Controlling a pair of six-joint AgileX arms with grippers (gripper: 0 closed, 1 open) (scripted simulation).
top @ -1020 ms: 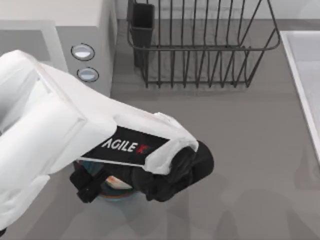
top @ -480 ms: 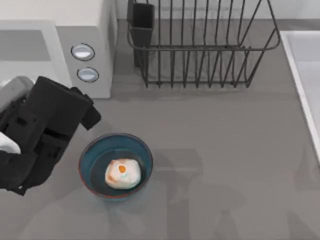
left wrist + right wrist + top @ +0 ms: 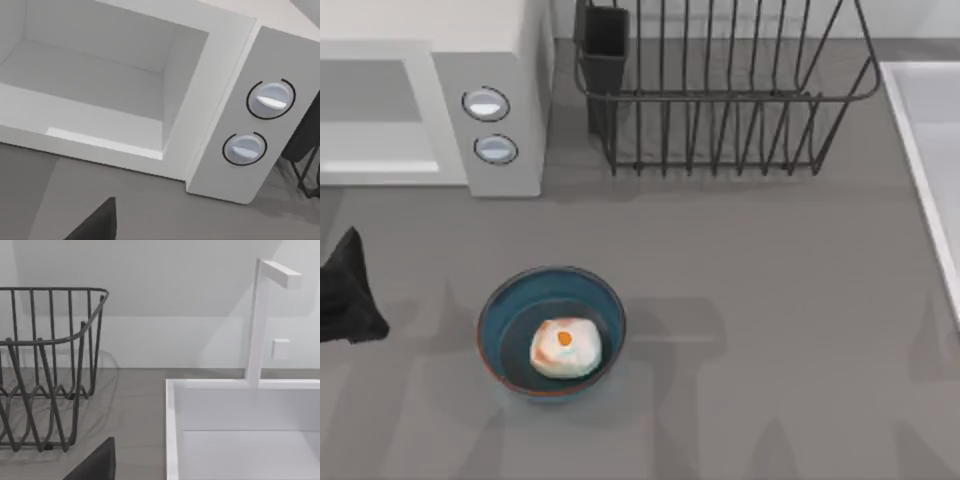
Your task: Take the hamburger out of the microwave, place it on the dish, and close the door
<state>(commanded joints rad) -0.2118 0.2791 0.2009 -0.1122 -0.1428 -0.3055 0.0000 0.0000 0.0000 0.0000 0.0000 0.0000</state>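
While grey table (image 3: 800,300) bears hamburger (image 3: 564,348)-filled dish (image 3: 492,322).

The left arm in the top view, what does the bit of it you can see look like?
At the top view's left edge, the left gripper shows as a matte black, angular block ending in a pointed corner, with no markings or cables visible on it. In each wrist view a dark charcoal wedge with a straight upright edge rises from the lower edge, likely part of that arm's own gripper.

Even, diffuse lighting in all three views.
You see soft grey shadows spread across the table (image 3: 790,300); nothing glares, and edges stay undistorted.
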